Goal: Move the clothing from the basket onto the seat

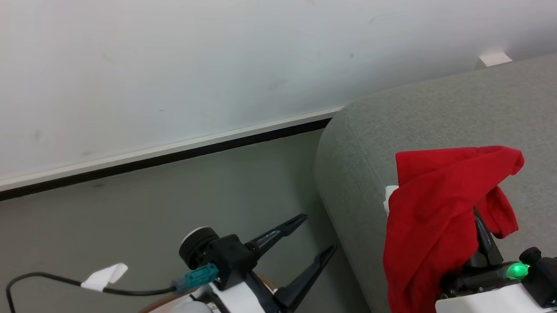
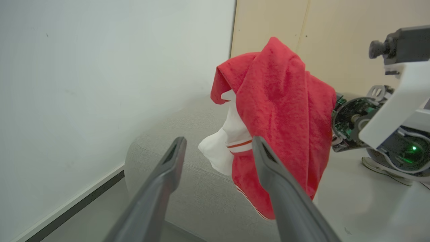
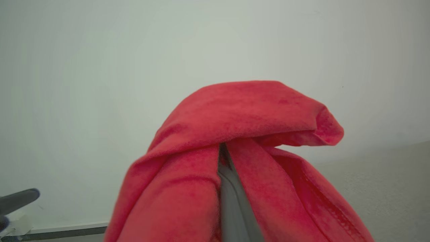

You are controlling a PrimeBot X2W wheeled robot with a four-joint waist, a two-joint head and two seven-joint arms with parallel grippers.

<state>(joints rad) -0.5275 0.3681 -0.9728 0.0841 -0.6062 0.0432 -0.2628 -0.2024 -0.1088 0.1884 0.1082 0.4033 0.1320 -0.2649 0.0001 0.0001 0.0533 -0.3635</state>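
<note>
Ahead of left gripper [image 1: 319,231]: plain white wall [image 1: 169,50], matte, with faint scuffs and small marks. Along wall foot: pale baseboard [image 1: 164,149], thin black strip beneath. Under and around gripper: smooth grey-green floor [image 1: 137,216]. Far ahead and to right of gripper: small white block [image 1: 495,58] against wall. In left wrist view, beyond fingertips and to right: beige wood-look panels [image 2: 268,23], vertical seam between them, meeting white wall at corner. Light even, soft; shadows weak.
</note>
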